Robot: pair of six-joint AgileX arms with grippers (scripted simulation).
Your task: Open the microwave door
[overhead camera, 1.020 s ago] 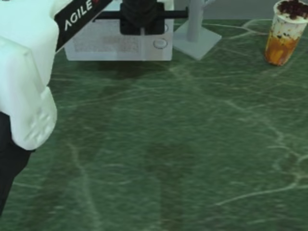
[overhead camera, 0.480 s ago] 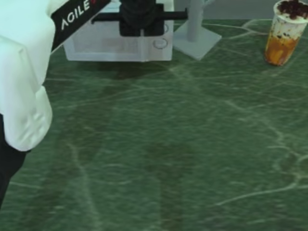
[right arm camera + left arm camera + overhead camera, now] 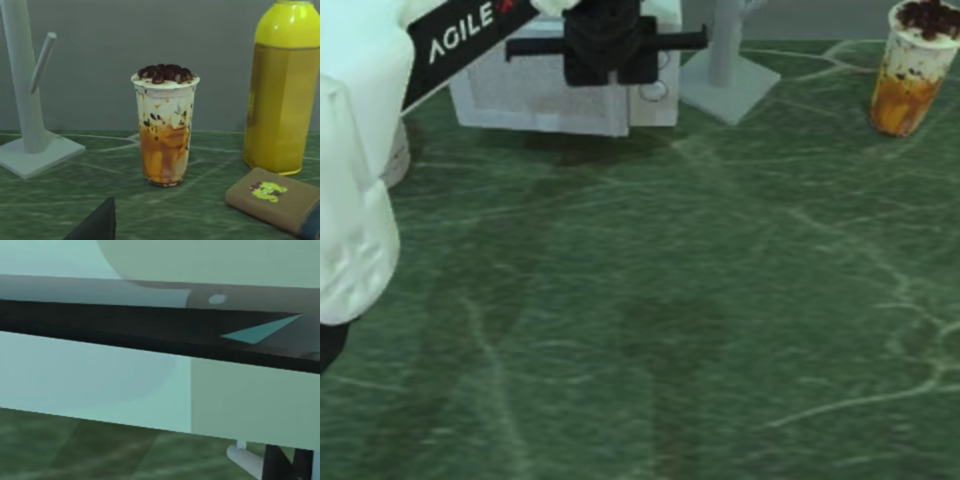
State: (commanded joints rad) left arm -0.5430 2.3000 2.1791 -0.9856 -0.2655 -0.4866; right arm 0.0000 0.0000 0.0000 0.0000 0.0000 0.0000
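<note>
The microwave door has swung a little outward since half a second ago, its right edge now standing proud of the knob panel. The left gripper has drawn slightly nearer with it, sitting over the door's top edge; whether its fingers clamp the handle cannot be told. The microwave sits at the table's far left. A mug rack stands beside it, a dessert cup far right.
</note>
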